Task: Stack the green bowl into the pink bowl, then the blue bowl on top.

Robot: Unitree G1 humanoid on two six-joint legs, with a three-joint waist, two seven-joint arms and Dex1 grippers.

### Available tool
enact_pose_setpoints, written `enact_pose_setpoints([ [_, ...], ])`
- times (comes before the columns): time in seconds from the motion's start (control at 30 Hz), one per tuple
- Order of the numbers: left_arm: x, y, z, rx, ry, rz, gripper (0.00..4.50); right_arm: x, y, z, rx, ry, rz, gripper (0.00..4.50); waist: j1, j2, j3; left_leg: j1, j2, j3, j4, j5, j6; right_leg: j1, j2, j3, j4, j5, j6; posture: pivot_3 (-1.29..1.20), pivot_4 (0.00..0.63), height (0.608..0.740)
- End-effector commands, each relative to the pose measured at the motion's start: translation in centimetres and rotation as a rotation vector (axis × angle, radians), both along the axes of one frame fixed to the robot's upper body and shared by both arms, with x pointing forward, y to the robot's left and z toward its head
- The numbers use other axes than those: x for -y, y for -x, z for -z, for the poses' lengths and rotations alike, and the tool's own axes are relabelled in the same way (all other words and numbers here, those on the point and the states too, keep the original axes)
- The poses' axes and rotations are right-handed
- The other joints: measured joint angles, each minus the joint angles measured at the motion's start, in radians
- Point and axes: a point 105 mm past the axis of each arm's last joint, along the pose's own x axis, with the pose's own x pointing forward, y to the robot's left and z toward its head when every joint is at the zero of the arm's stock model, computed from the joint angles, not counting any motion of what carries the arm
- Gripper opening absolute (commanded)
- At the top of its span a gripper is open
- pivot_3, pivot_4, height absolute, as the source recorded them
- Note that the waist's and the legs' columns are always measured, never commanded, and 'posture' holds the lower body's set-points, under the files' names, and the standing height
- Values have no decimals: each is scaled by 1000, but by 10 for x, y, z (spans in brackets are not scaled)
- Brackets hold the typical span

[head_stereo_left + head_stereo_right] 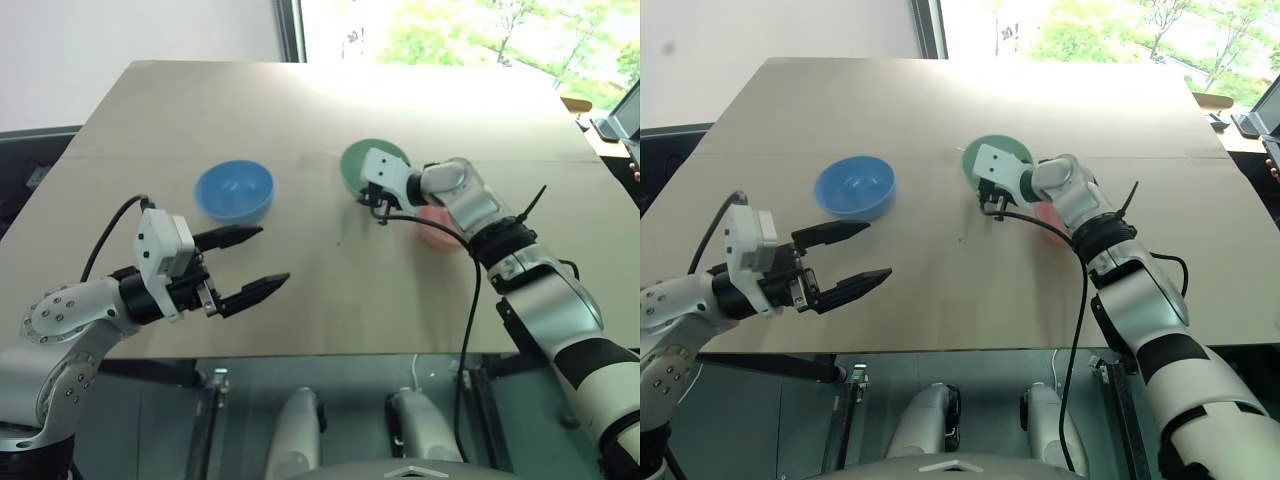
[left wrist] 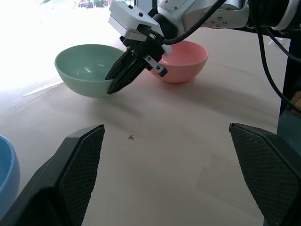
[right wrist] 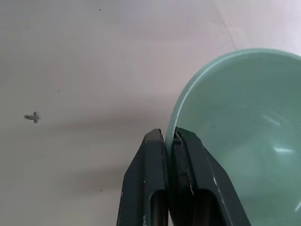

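Three bowls on one table (image 1: pixel 300 110), one green bowl (image 2: pixel 87 68) rim pinched by right gripper (image 3: pixel 170 141), one pink bowl (image 2: pixel 186 59) just beside it, one blue bowl (image 1: pixel 234 190) apart, left gripper (image 1: pixel 252 258) spread wide, holding nothing

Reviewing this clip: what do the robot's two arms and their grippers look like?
Both arms have silver-grey rounded metal segments with black joint bands. Each wrist carries a white boxy housing, and a black cable loops along each forearm. The left gripper and right gripper each end in two tapering black fingers with finely textured inner faces.
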Motion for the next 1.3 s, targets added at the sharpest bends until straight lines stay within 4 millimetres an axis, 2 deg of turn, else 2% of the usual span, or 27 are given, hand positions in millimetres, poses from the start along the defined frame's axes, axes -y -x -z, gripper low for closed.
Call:
enact_pose_setpoints([
  [0.03, 5, 0, -9, 46, 8, 28, 4500, 17, 11, -67, 100, -97, -35, 29, 2, 1, 1, 0, 0, 0, 0, 0, 0, 0, 0, 0, 0, 0, 0, 0, 150, 740],
  [0.17, 6, -6, -8, 45, 15, 41, 4500, 56, 43, -81, 55, -93, -17, 29, 18, 1, 1, 0, 0, 0, -1, 0, 0, 0, 0, 0, -2, 0, 0, 0, 150, 740],
  [0.3, 10, -13, -6, 48, 26, 65, 4500, 94, 77, -67, -28, -51, 67, 29, 25, 1, 0, 1, 0, 0, -3, 0, 0, 0, 0, 0, -2, -1, -1, 0, 150, 740],
  [0.4, 13, -18, -6, 50, 28, 87, 4500, 99, 97, -54, -100, -59, 94, 29, 16, 1, 1, 1, -1, 1, -2, 0, 0, 0, 0, 0, -2, -1, -1, 0, 150, 740],
  [0.53, 16, -25, -8, 58, 23, 115, 4500, 92, 103, -38, -156, -86, 116, 29, 2, 1, 1, 2, 0, 1, -1, 0, 0, 0, 1, 1, 0, -1, 0, 0, 150, 740],
  [0.7, 12, -33, -12, 74, 2, 94, 4500, 98, 106, -28, -197, -71, 147, 1741, 1, 1, 1, 1, 0, 0, 1, 0, 0, 1, 1, 1, 0, -1, 0, 0, 150, 740],
  [0.73, 11, -35, -12, 75, -4, 81, 4500, 100, 107, -28, -197, -70, 157, 2438, 1, 1, 1, 0, 0, 0, 2, 0, 0, 1, 0, 1, -1, -1, 0, 0, 150, 740],
  [0.77, 11, -36, -12, 72, -6, 77, 4500, 102, 109, -28, -201, -70, 164, 2520, 2, 1, 1, 0, 0, 0, 2, 0, 0, 1, 0, 1, -1, -1, 0, 0, 150, 740],
  [0.87, 12, -35, -10, 71, -17, 82, 4500, 108, 111, -30, -197, -89, 189, 3753, 3, 1, 1, 0, 0, 0, 1, 0, 0, 1, 0, 1, -1, -1, 0, 0, 150, 740],
  [0.93, 9, -40, -14, 86, -20, 17, 4500, 104, 109, -51, -90, -230, 183, 4438, 3, 0, 0, 0, 0, 0, 1, 0, 0, 0, 0, 1, -1, -1, 0, 0, 150, 740],
  [1.0, -3, -48, -12, 92, -103, -114, 4500, 91, 118, -64, -25, -333, 97, 4438, 0, 0, 1, 0, 0, -1, 2, 0, 0, 1, 1, 1, 0, 0, 0, 0, 150, 740],
  [1.07, -17, -57, -10, 90, -206, -250, 4500, 78, 128, -65, -16, -378, 25, 4438, -1, 0, 1, 0, 0, -1, 1, 0, 0, 1, 1, 1, 0, 0, 0, 0, 150, 740],
  [1.2, -39, -76, -8, 104, -463, -387, 4500, 58, 132, -59, -13, -408, -39, 4438, 0, 0, 1, 1, 0, -1, 1, 0, 0, 1, 1, 0, 0, 0, 0, 0, 150, 740],
  [1.3, -48, -89, -13, 124, -568, -454, 4500, 51, 131, -54, -7, -407, -53, 4438, 7, 0, 1, 0, 0, -1, 2, 0, 0, 1, 1, 0, 0, 0, 0, 0, 150, 740],
])
